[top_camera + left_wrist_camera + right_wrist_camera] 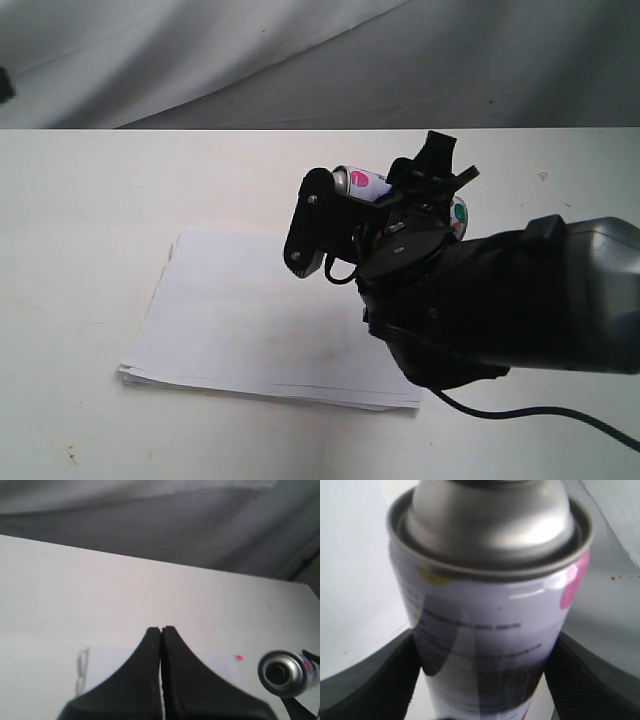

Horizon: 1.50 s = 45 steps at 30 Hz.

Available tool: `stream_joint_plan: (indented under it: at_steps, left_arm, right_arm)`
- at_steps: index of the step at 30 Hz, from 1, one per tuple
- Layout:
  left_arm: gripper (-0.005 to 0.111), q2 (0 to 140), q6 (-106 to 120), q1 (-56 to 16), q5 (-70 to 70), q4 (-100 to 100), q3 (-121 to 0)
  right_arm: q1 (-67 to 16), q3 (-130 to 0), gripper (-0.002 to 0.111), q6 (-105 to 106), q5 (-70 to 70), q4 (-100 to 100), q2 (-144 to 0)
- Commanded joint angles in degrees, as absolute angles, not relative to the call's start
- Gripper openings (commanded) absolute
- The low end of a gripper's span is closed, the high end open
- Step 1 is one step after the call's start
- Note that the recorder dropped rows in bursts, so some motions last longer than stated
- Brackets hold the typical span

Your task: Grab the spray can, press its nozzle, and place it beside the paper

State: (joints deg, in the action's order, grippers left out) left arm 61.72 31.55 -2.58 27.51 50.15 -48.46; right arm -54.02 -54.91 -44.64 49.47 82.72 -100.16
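Observation:
My right gripper point(425, 185) is shut on the spray can point(365, 184) and holds it tilted almost level in the air above the far right corner of the paper point(250, 320). In the right wrist view the black fingers point(380, 680) press both sides of the spray can point(490, 625) at its white label, below the silver dome; the nozzle is cut off there. The left wrist view shows the spray can point(281, 673) end on, with the dark nozzle point(276, 671) at the dome's middle. My left gripper point(161, 628) is shut and empty, off to the left of the paper point(107, 665), apart from the can.
The right arm's bulky black body point(500, 300) covers the paper's right side, and its cable point(540, 412) trails over the white table point(80, 200). A grey cloth backdrop point(300, 60) hangs behind the table's far edge.

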Motion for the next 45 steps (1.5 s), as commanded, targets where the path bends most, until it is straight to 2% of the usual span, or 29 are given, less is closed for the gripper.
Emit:
stream_joint_plan:
  at_steps: [1, 10, 16, 21, 45]
  left_arm:
    - [0.0, 72.98, 63.22, -2.91, 36.71, 77.73, -49.6]
    - [0.0, 90.86, 88.26, -2.91, 45.89, 93.03, -49.5]
    - [0.0, 100.77, 107.24, -2.91, 64.63, 99.83, -49.5]
    - [0.0, 105.07, 118.41, -2.91, 67.79, 99.95, -49.5]
    - [0.0, 106.05, 119.94, -2.91, 69.96, 94.24, -57.48]
  right_arm:
    - [-54.22, -55.11, 0.0, -45.05, 50.63, 84.86, -99.52]
    - [-54.22, -55.11, 0.0, -45.05, 50.63, 84.86, -99.52]
    - [-54.22, -55.11, 0.0, -45.05, 50.63, 84.86, -99.52]
    - [-54.22, -55.11, 0.0, -45.05, 50.63, 84.86, -99.52]
    - [-54.02, -55.11, 0.0, -42.19, 52.04, 84.22, -102.68]
